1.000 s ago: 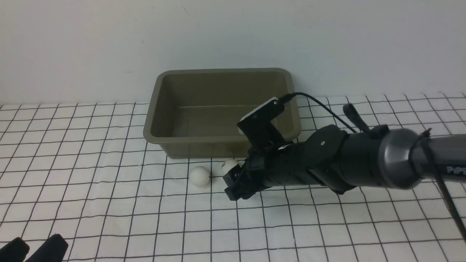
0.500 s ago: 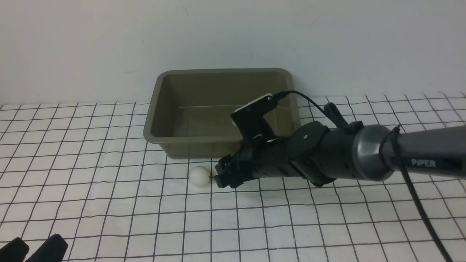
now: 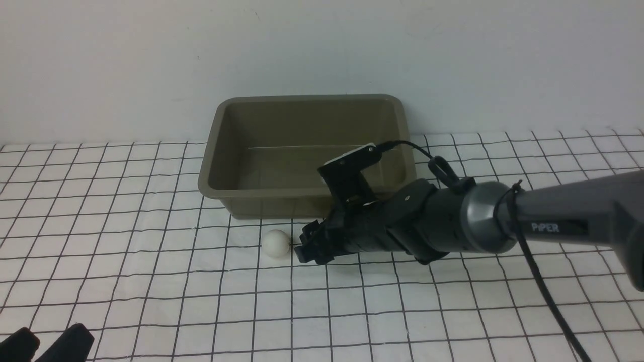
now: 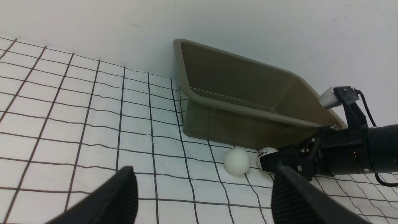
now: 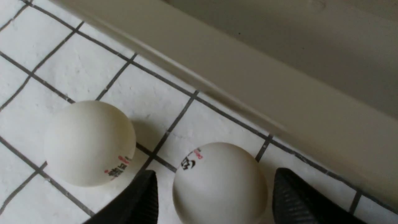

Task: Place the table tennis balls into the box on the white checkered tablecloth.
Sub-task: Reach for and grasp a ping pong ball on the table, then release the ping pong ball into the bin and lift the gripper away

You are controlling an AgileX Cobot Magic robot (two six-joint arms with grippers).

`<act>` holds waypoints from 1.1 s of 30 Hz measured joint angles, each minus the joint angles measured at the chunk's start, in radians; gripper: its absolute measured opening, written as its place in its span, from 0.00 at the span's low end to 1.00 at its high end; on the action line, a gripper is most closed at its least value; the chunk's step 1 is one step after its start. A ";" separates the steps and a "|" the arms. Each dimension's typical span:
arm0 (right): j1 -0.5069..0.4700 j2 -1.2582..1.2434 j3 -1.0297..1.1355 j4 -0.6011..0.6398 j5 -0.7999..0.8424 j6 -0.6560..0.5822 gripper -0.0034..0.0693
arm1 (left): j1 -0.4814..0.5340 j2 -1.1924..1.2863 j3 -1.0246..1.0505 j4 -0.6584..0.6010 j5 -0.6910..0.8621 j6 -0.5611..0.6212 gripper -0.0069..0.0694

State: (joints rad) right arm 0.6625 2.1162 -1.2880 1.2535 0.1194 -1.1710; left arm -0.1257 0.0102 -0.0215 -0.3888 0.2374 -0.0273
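A white tablecloth (image 3: 126,281), ruled into squares by thin black lines and slightly wrinkled, runs back to a plain white wall (image 3: 322,45) on the far side. Close against that wall stands the box (image 3: 266,203), a rectangular olive-brown plastic tub with rounded corners, a flared rim and sloping sides. It sits upright with its mouth facing up and its long axis running left to right. Both table tennis balls lie on the cloth just beside the box's near wall, side by side with a narrow gap between them. The left ball (image 3: 276,244) is a small smooth white sphere with a little red and dark print low on its side, and it lies free in the open. The right ball (image 5: 219,183) is a matching white sphere with a small dark mark and a touch of red. In the front view it is hidden behind the right gripper (image 3: 308,245), but both wrist views show it. The dark right arm (image 3: 503,226) comes in from the right, low and tilted down over the cloth, pointing left. Its black ribbed fingers (image 5: 141,202) stand apart, one on each side of the right ball, with one of them in the gap between the two balls. A sliver of cloth shows between each finger and the ball, so they straddle it without clamping. The left gripper (image 4: 202,169) sits at the near left, well apart from the balls, with its fingers spread wide over the cloth.
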 joint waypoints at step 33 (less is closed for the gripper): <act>-0.110 -0.369 0.087 -0.001 0.032 -0.020 0.54 | 0.000 0.000 0.000 0.000 -0.010 0.015 0.77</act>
State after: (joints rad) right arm 0.5525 1.7471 -1.2005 1.2526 0.1510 -1.1909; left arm -0.1257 0.0102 -0.0215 -0.3888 0.2276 -0.0124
